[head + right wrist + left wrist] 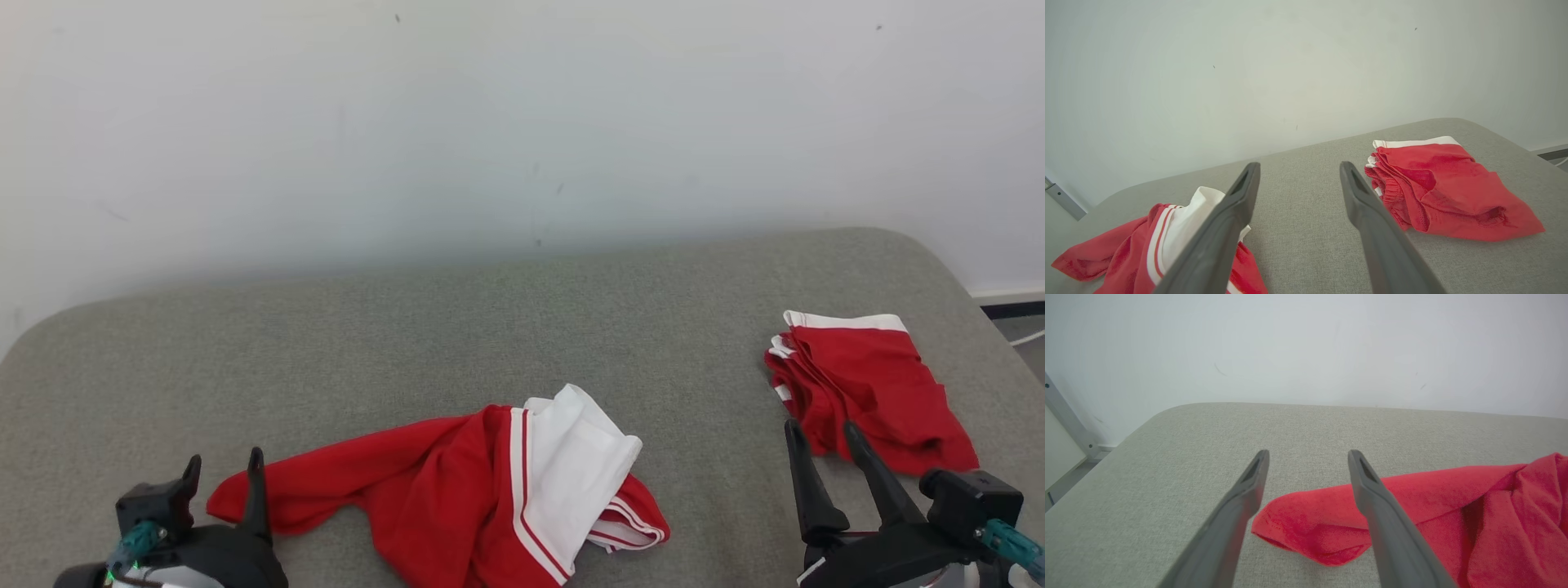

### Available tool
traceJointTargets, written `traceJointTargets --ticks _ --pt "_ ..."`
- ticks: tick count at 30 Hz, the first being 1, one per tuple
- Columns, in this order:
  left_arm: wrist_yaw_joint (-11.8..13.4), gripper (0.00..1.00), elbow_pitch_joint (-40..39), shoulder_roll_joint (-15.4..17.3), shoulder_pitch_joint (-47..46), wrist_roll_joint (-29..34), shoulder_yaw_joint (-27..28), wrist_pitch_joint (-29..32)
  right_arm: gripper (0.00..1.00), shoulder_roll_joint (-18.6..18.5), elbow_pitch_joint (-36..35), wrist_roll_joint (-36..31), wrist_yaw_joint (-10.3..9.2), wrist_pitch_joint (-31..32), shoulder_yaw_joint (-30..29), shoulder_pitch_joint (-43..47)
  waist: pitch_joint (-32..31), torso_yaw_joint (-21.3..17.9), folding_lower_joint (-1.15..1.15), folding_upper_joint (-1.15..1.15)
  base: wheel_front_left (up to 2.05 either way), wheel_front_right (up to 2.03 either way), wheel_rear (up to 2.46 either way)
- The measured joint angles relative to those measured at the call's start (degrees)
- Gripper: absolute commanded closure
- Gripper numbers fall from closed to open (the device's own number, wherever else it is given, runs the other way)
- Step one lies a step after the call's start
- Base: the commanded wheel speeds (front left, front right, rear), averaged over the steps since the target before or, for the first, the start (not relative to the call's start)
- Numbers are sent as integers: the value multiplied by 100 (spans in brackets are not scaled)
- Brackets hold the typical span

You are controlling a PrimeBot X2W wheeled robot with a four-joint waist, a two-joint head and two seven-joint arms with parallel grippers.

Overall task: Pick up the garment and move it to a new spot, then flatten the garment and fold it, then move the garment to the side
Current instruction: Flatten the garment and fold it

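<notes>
The left tool [225, 455] has two long, dark fingers [256, 490] tapering to narrow tips, set in a bulky black housing [224, 555]. Beside that housing sits a small black block [153, 502] with a teal connector [139, 539], a green light [108, 576] and a strip of pale shell [159, 578]. The right tool [819, 425] is built alike, with a boxy black block [971, 494], a teal connector and a thin white edge [807, 572]. Close up in the wrist views, the fingers are matte dark grey and flat-sided, each with a narrow recessed slot [1251, 470] just behind its tip.
</notes>
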Motion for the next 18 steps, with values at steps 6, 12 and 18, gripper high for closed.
traceJointTargets --ticks 6,12,18 --pt "0 0 -634 -265 630 -31 483 -57 0 113 151 38 -71 -199 -120 -1 -161 280 0 0 0 0 0" --pt "1 0 -1252 -397 1625 -44 955 -62 0 165 369 -13 -115 -269 -29 9 -327 505 -1 0 0 0 0" --pt "1 0 -1714 -506 2168 41 1200 -60 0 167 609 -14 -166 -274 -65 40 -348 532 -1 0 0 0 0"
